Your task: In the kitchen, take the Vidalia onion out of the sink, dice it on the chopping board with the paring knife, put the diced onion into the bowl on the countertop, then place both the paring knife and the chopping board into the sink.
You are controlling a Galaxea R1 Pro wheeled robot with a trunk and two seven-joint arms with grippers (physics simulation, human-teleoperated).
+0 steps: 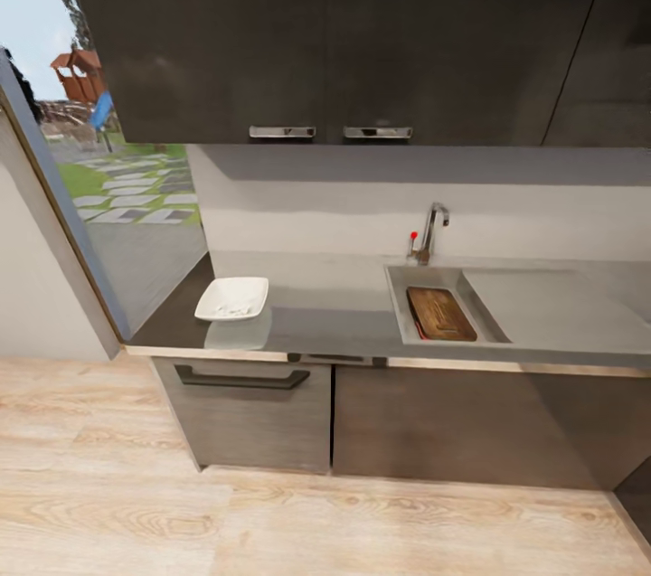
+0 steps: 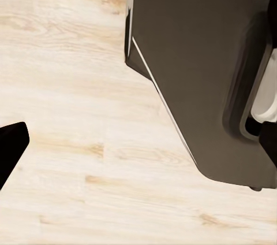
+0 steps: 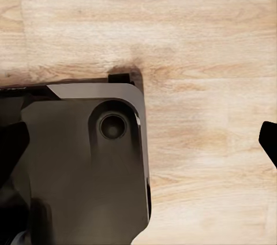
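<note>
We see the chopping board lying in the sink below the tap; the knife beside it is hard to make out. The bowl sits on the counter, its contents blurred. Each pincer is cut off, so we cannot tell their state.

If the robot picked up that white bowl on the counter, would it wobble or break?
The bowl looks shallow and wide with a flat base, so it would probably sit steady and slide rather than tip. Its glossy white finish suggests a hard, breakable, slippery dish. The flaring sides may give a claw little to grip.
</note>
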